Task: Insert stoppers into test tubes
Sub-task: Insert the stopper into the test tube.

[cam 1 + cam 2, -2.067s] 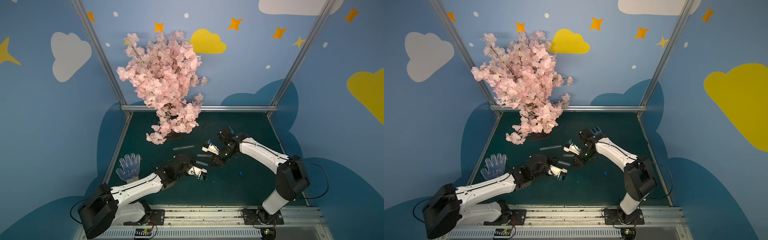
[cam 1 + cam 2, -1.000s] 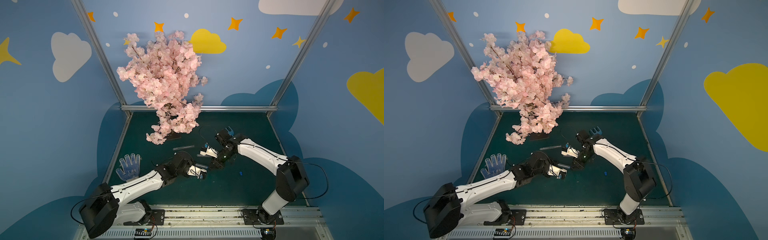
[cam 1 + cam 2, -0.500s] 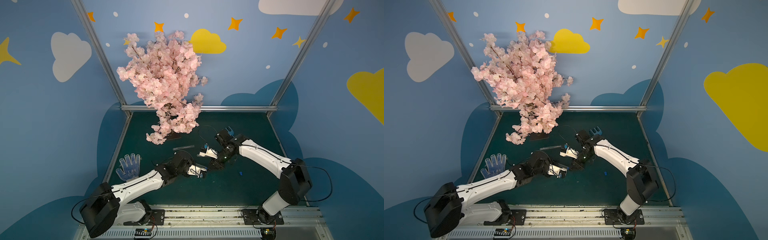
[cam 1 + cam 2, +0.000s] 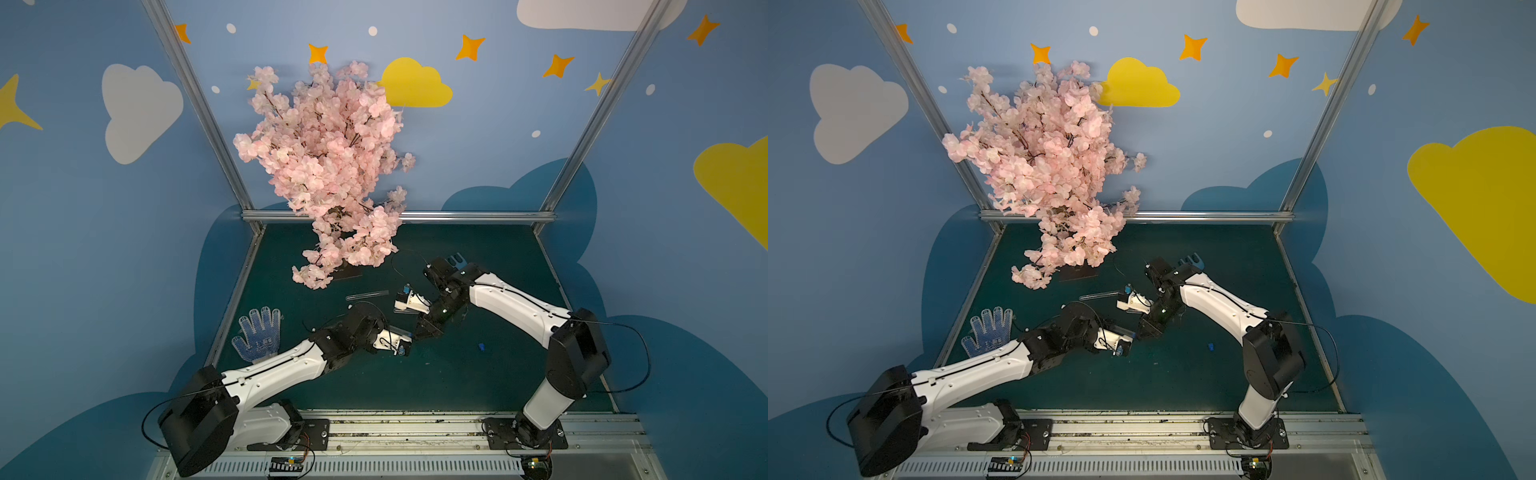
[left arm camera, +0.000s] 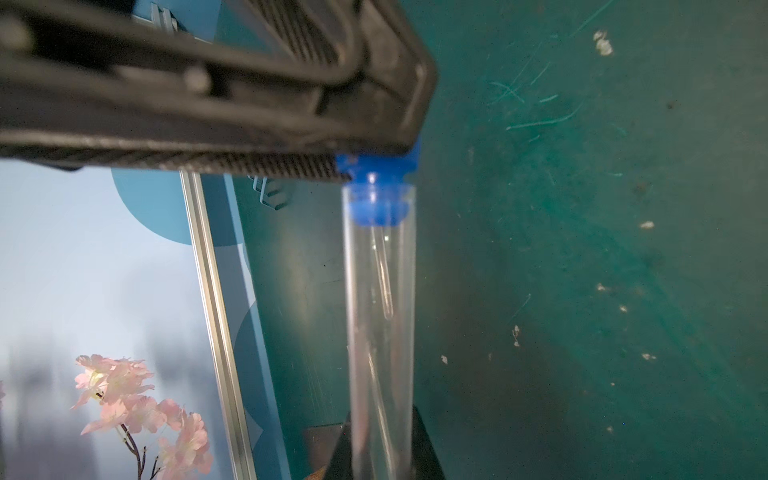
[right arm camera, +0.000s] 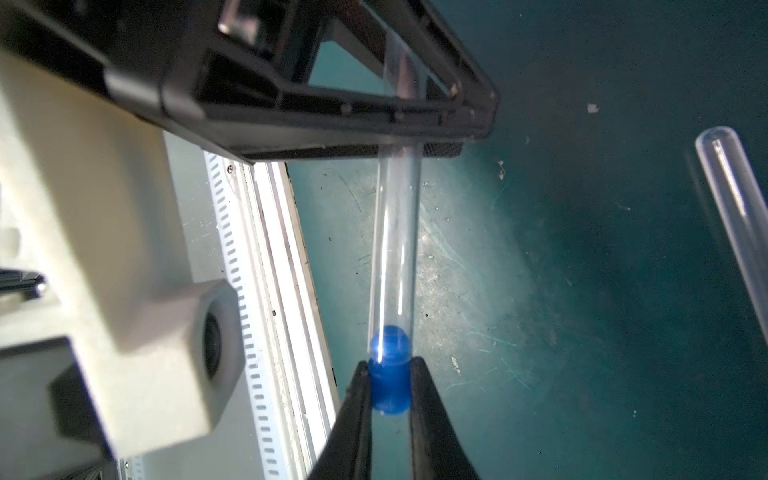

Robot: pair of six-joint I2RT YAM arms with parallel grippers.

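Two grips: left pincer [image 6: 390, 370] pinches stopper [image 5: 376, 208]; right pincer [image 5: 380, 424] clamps test tube [image 6: 392, 249], mouth pointing at it.

left hand [image 4: 407, 343], right hand [image 4: 417, 332] tip to tip, loose stopper [image 4: 481, 347] nearby

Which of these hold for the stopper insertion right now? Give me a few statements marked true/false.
1. The left gripper grips a blue stopper. True.
2. That stopper is wholly outside the test tube. False: its tip sits in the tube's mouth.
3. The right gripper holds that test tube. True.
4. No stopper lies loose on the mat. False: a loose stopper lies there.
5. Another test tube lies on the mat. True.
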